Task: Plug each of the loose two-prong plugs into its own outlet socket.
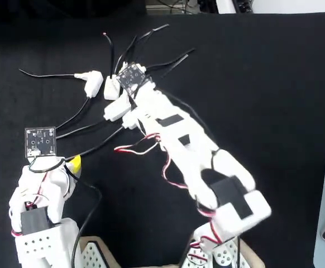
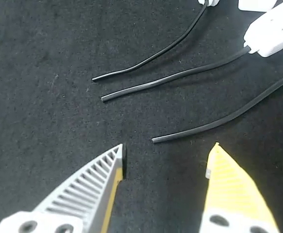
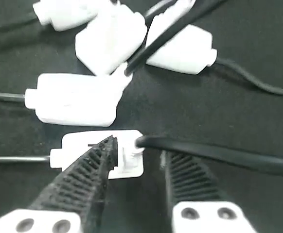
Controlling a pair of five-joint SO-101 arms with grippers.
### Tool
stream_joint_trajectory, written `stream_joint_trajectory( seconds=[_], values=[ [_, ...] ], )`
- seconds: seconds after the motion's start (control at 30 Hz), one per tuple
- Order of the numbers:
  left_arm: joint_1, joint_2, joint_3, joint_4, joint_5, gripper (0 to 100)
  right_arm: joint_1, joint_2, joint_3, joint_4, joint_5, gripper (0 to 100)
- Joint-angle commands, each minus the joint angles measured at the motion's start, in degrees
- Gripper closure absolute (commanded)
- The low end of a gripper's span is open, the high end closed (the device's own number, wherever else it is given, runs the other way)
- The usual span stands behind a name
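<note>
Black worktop (image 1: 274,111), both arms based at its near edge.

Left end effector (image 2: 168,150) low over bare cloth at the near left, grey and yellow fingers spread apart, nothing between them. Just ahead of the tips, the cut ends of three black cords (image 2: 175,75), each leading off toward its own white body (image 2: 273,34) at the frame edge.

Right end effector (image 3: 139,148) stretched out to the middle of the worktop, over a cluster of white plugs (image 1: 116,109). Black fingers apart, not clamped on anything. One finger (image 3: 90,170) lying across the nearest plug (image 3: 78,145), with a thick black cord (image 3: 219,155) meeting that plug's end in the gap between the fingers. Just beyond, a longer plug (image 3: 73,99) lying flat, its own cord off to one side. Past that, a blocky white body (image 3: 110,41) and a rounded one (image 3: 183,48), close together, a dark cord crossing between them. Hard to tell from this close which white pieces are plugs and which, if any, are sockets.

Left of the cluster and apart from it, one angled plug (image 1: 92,81), cord trailing away leftward across the worktop.
</note>
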Motion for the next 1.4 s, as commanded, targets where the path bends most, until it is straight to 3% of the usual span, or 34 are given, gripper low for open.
stream_joint_trajectory(
  seconds=[0.0, 0.2, 0.4, 0.6, 0.87, 1.03, 1.2, 1.37],
  values=[
    [-0.4, -0.4, 0.7, -0.7, 0.5, 72, 0.7, -8.7, -1.7, 6.1, 0.3, 98.8],
    [-0.4, -0.4, 0.8, -1.3, 0.5, 73, 0.7, -21.9, 4.2, 16.6, 0.3, 98.6],
    [0.0, -0.4, 0.8, -1.1, 0.9, 74, 0.9, -38.8, 20.4, 18.1, 0.1, 98.6],
    [0.2, -0.5, 0.2, -1.3, 2.5, 98, 2.6, -56.9, 33.9, 22.2, -10.5, 98.6],
    [0.2, -0.5, 0.2, -1.5, 2.8, 97, 7.8, -80.2, 50.7, 22.9, -17.1, 98.6],
    [0.3, -0.5, 0.9, -3.6, 2.8, 97, 10.0, -98.0, 61.6, 23.6, -17.3, 98.6],
    [4.8, -0.5, 1.7, -3.6, 2.8, 97, 11.7, -111.8, 62.7, 36.9, -17.7, 98.6],
    [7.9, -0.5, 2.8, -4.4, 2.6, 97, 12.0, -111.1, 63.1, 40.0, -17.7, 98.6]
  ],
)
